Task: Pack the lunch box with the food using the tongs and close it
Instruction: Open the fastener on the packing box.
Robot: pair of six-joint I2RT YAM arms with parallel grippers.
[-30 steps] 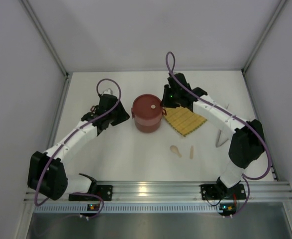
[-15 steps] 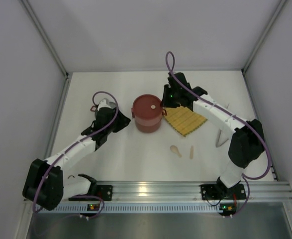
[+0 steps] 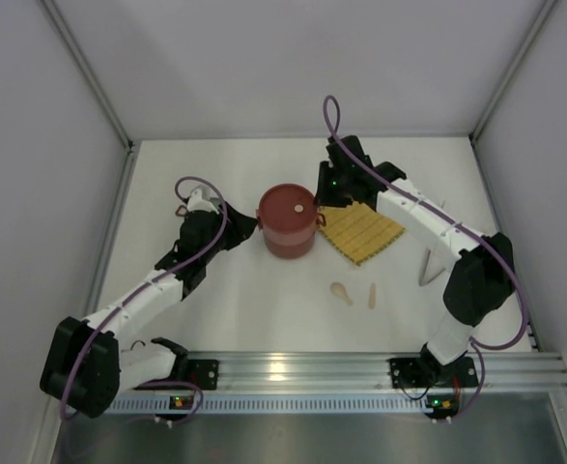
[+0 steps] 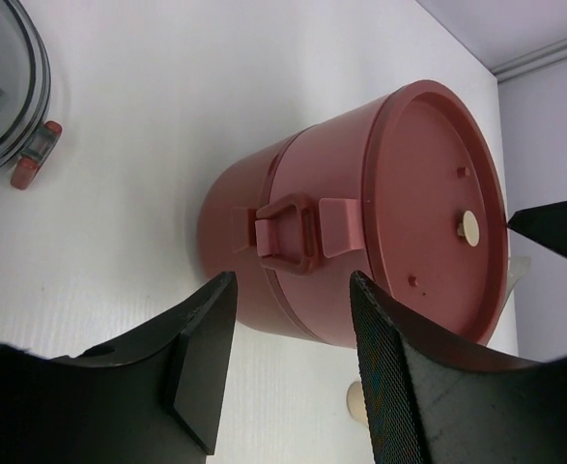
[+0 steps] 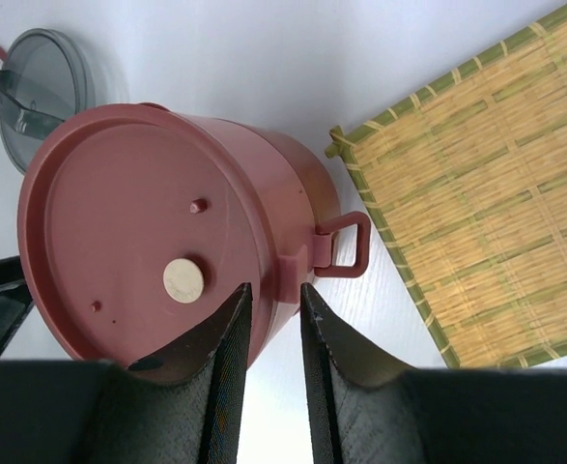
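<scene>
The maroon lunch box (image 3: 288, 220) stands closed in the middle of the table, its lid with the pale dot on top (image 4: 428, 203) (image 5: 138, 242). My left gripper (image 3: 248, 226) (image 4: 291, 290) hangs open just left of the box, facing its side latch without touching it. At the box's right rim is my right gripper (image 3: 322, 203) (image 5: 275, 295). Its jaws are a narrow gap apart beside the right handle and hold nothing. The tongs (image 3: 426, 267) lie on the table to the far right. The food is out of view.
A yellow woven mat (image 3: 362, 232) (image 5: 476, 184) lies right of the box. A small beige spoon (image 3: 341, 291) and stick (image 3: 371, 296) lie nearer the front. A clear grey lid with a red clip (image 4: 3, 106) (image 5: 42, 92) sits left of the box. Walls enclose the table.
My left gripper has opened wider. The right gripper's jaws have parted a little at the box's right rim.
</scene>
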